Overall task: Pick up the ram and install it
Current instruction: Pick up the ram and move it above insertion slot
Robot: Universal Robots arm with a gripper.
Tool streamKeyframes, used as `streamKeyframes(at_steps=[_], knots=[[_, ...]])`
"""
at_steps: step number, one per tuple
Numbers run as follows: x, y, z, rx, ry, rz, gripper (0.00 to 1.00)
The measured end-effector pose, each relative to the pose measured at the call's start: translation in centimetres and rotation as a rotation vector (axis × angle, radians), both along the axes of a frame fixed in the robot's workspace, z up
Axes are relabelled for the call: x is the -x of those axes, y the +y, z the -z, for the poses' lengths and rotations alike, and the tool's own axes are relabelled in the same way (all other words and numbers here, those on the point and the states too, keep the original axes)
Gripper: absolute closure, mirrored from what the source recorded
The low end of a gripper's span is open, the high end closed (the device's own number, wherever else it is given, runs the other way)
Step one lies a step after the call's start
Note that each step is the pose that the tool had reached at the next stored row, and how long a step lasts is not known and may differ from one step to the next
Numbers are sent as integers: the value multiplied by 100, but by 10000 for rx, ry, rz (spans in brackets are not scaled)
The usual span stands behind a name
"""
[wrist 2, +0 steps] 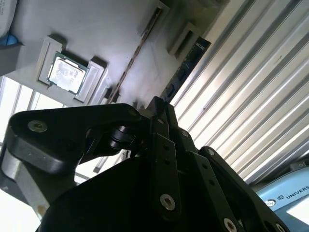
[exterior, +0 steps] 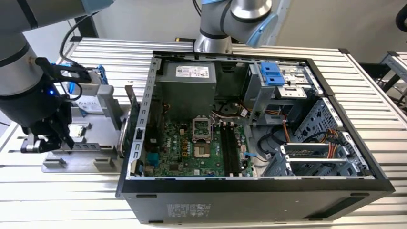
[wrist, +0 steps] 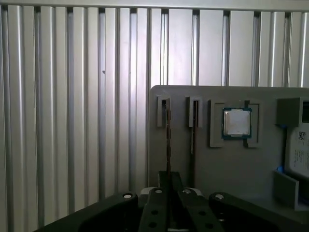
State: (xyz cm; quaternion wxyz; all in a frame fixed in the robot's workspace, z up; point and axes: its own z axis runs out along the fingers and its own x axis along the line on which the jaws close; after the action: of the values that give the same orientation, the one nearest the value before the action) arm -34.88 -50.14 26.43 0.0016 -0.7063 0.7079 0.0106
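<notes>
Over the matte grey slotted holder (wrist: 203, 164), the black metal gripper (wrist: 168, 178) clamps its fingers on the thin dark-green ram stick (wrist 2: 188, 67).

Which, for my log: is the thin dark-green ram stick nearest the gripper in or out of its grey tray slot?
Out: the ram stick is held edgewise above a grey tray slot.

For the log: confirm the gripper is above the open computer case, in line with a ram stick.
Wrong place. The gripper is above the gray holder, at the exterior view's left of the computer case, not above it, in line with the ram. The exterior view shows it.
</notes>
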Motion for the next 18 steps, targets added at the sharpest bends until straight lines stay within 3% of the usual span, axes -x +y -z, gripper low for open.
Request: streamKeyframes(at_steps=[3,8,18], knots=[[4,0,-76,-1,-5,0,100],[4,0,-142,0,-15,0,100],[4,0,-222,0,-15,0,100]])
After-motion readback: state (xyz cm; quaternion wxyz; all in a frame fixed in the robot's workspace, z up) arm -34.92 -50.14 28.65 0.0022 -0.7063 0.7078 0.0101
